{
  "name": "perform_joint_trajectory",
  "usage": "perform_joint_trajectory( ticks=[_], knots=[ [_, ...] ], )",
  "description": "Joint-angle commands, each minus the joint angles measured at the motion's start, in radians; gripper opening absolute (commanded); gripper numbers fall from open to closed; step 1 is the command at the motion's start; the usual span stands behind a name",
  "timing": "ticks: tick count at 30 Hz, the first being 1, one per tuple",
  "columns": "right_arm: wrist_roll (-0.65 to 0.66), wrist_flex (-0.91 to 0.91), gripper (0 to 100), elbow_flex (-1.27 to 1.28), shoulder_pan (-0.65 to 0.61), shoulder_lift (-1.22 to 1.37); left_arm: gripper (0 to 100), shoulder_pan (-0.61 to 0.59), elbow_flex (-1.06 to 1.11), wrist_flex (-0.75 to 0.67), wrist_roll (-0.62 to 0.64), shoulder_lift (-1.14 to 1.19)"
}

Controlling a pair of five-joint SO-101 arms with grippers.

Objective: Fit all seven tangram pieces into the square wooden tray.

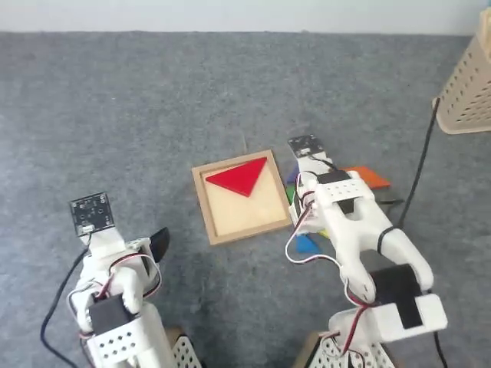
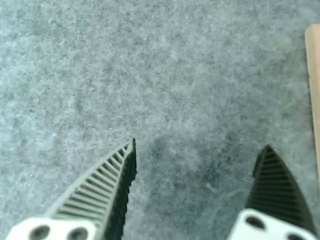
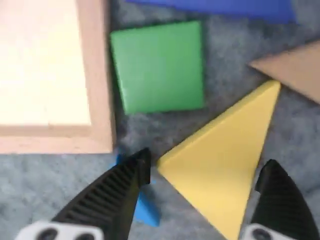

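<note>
1. Shows the left arm [image 1: 115, 299] at the table's [image 1: 115, 115] near left, left jaws spread wide above bare grey covering, gripping nothing.
2. Places the square wooden tray [image 1: 203, 205] mid-table, between the arms, one red triangle [image 1: 239, 178] lying inside along its far rim.
3. Finds more pieces loose just right of the tray: green square [image 3: 159, 66], blue piece [image 3: 215, 7], yellow triangle [image 3: 225, 165], orange piece [image 1: 368, 178] farther right.
4. Puts the right arm [image 1: 360, 230] above those pieces, right jaws open, one either side of the yellow triangle, not closed on it.
</note>
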Motion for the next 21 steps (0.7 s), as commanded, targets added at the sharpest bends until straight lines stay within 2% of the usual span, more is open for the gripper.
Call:
perform_joint_trajectory(
  ticks=[1,7,14,21],
  knots=[
    [-0.118,-0.015,34.7,-0.043,-0.013,-0.010,35,0.002,-0.013,-0.002,-0.002,-0.012],
    [-0.104,-0.050,33.6,-0.037,-0.012,-0.008,35,0.002,-0.013,-0.002,-0.002,-0.012],
    [-0.101,-0.048,19.1,-0.026,-0.010,-0.010,35,0.002,-0.013,-0.002,-0.002,-0.012],
    [-0.081,-0.045,22.4,-0.015,0.025,-0.016,35,0.002,-0.013,-0.002,-0.002,-0.012]
  ],
)
